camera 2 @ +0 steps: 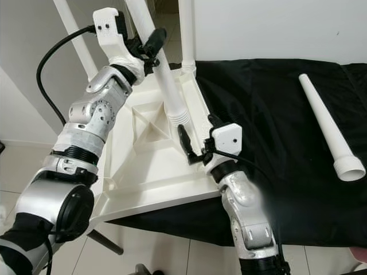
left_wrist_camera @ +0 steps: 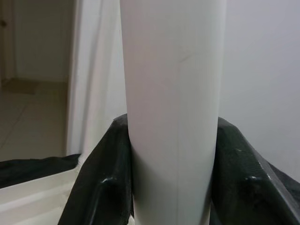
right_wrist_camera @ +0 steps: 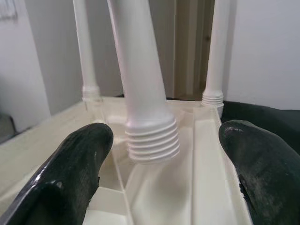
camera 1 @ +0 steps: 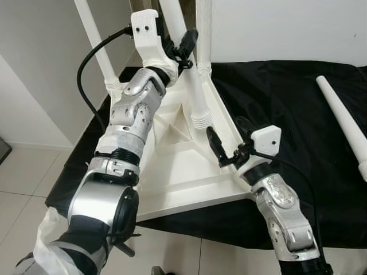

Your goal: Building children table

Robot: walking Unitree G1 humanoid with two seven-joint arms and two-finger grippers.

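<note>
- A black cloth (camera 1: 287, 114) covers the worktop, which stands against a white wall on a pale tiled floor (camera 1: 23, 177).
- The white tabletop (camera 1: 183, 172) lies upside down on the cloth, with legs standing in its corners.
- A loose leg (camera 2: 327, 126) lies on the cloth, well apart.
- The left gripper (camera 1: 182, 48) pinches the tilted leg (left_wrist_camera: 173, 93) high up.
- The right gripper (camera 1: 226, 143) hangs spread near that leg's threaded base.
</note>
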